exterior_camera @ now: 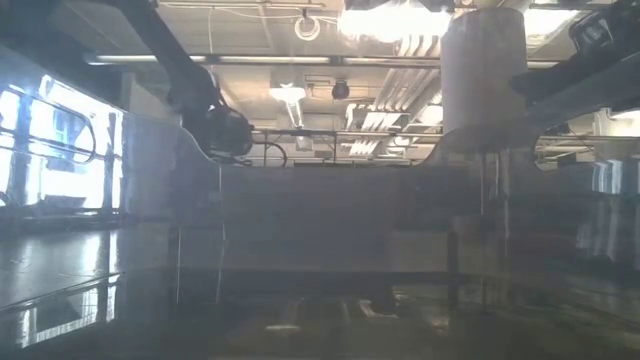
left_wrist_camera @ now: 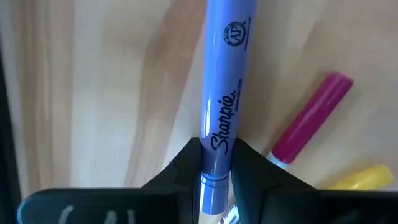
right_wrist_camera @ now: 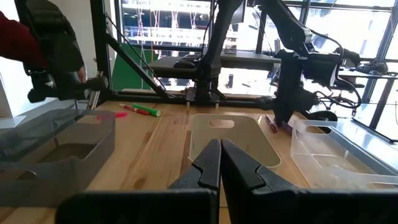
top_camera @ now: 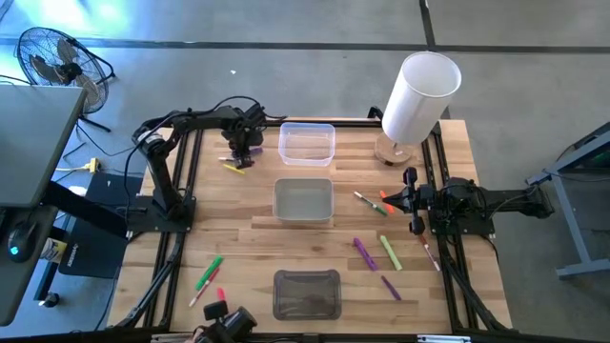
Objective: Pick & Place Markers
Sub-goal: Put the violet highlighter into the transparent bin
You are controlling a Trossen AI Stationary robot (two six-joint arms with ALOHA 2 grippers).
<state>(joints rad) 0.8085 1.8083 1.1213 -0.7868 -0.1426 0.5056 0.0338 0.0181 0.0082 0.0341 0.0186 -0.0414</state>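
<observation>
Left gripper (left_wrist_camera: 216,163) clamped on the blue-purple marker (left_wrist_camera: 227,93), whose barrel runs straight out between the fingers above the wooden table (left_wrist_camera: 112,93), beside the far clear bin (top_camera: 307,143). Pink marker (left_wrist_camera: 311,118) and yellow marker (left_wrist_camera: 364,179) lie alongside. Right gripper (right_wrist_camera: 220,163), fingers together and empty, waits at the right edge.

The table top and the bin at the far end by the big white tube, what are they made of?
The table top looks like wood: pale butcher-block strips with visible grain, matte finish. The bin seems clear, glossy plastic, since the wood shows through its walls.
</observation>
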